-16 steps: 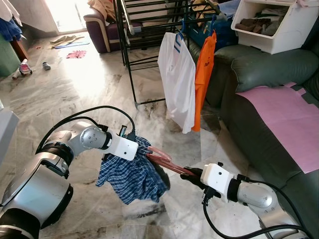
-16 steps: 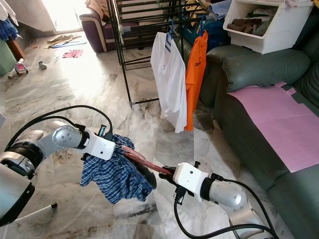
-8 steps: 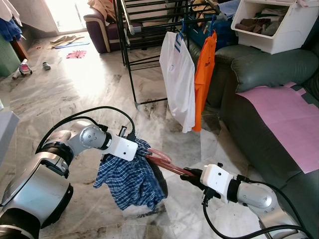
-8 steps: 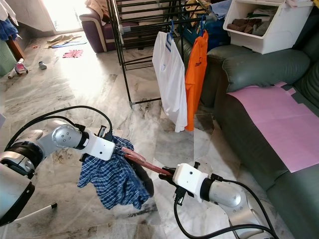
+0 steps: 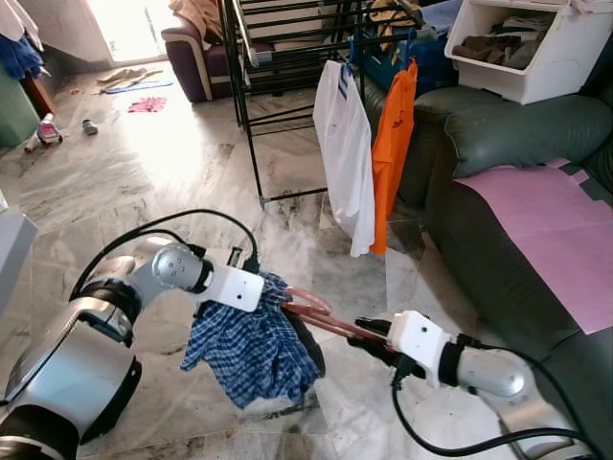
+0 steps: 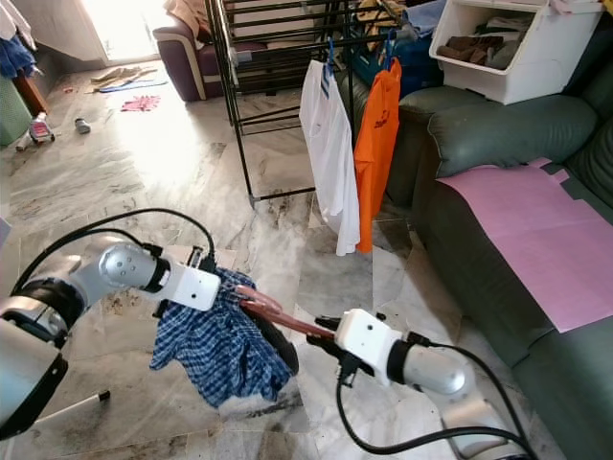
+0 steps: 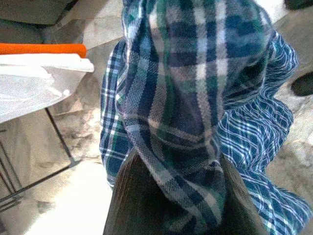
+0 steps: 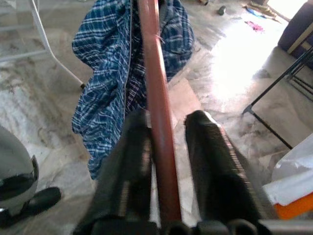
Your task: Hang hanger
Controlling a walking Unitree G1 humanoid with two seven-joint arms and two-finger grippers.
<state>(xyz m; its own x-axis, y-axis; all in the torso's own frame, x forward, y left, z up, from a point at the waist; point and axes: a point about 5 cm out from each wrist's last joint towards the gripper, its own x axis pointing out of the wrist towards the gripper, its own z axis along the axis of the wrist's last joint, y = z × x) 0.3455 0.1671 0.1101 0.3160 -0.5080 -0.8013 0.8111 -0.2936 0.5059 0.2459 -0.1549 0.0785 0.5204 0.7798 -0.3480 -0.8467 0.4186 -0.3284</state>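
Observation:
A reddish-brown hanger (image 5: 319, 314) runs from my right gripper (image 5: 367, 331) into a blue plaid shirt (image 5: 254, 345) low over the marble floor. In the right wrist view the right gripper (image 8: 167, 116) is open around the hanger (image 8: 157, 88) bar, with the shirt (image 8: 112, 93) draped at its far end. My left gripper (image 7: 171, 196) is shut on a bunched fold of the plaid shirt (image 7: 186, 98), which covers its fingertips. The black drying rack (image 5: 247, 115) stands farther back, holding a white shirt (image 5: 347, 153) and an orange shirt (image 5: 393, 144) on hangers.
A dark green sofa (image 5: 517, 144) with a pink sheet (image 5: 556, 220) lines the right side, a white bin (image 5: 536, 48) of clothes on top. A purple armchair (image 5: 192, 53) stands behind the rack. Small items (image 5: 48, 129) lie on the floor at far left.
The plaid shirt has swung and bunched a little under the left gripper. The left gripper keeps its hold and the right has opened; the right arm has shifted slightly. The view itself has not moved.

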